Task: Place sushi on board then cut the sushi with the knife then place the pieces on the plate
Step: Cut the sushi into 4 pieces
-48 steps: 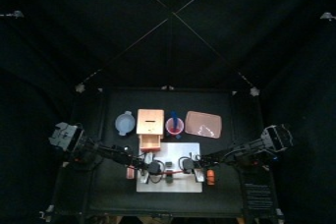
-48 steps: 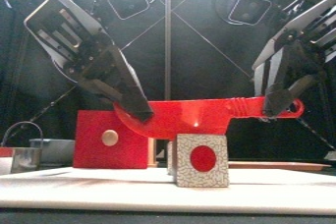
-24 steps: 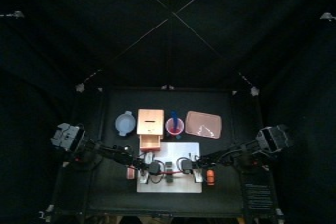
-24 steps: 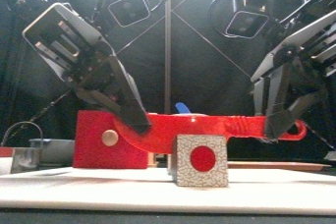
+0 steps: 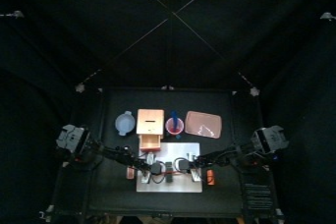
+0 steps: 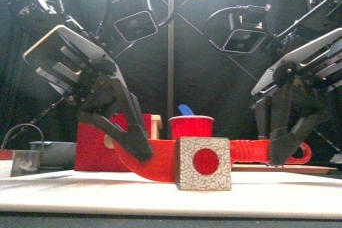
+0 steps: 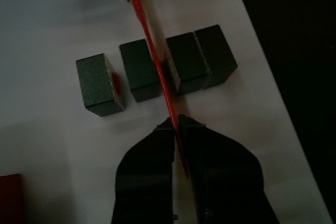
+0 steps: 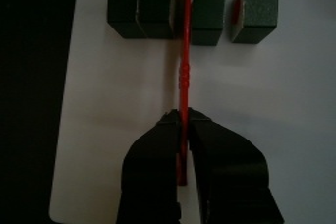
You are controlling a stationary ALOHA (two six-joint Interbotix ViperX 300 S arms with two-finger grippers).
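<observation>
A toy sushi roll of dark green blocks (image 5: 172,163) lies on the white cutting board (image 5: 171,183). In the front view its speckled end face with a red centre (image 6: 205,164) is turned toward the camera. One red toy knife (image 6: 158,169) spans both grippers, low and level with the roll. My left gripper (image 7: 175,130) is shut on one end and my right gripper (image 8: 184,120) on the other. The blade (image 7: 147,41) runs down the gap between the two middle blocks (image 8: 155,7), and an outer block (image 7: 98,83) stands slightly apart.
Behind the board stand a blue-grey bowl (image 5: 125,123), a wooden box with a red drawer front (image 5: 149,122), a red cup (image 5: 175,124) holding a blue knife, and the pink tray (image 5: 203,124) at the back right.
Both grippers have come down with the red knife, from above the sushi's top to level with the roll, the blade sinking between the blocks.
</observation>
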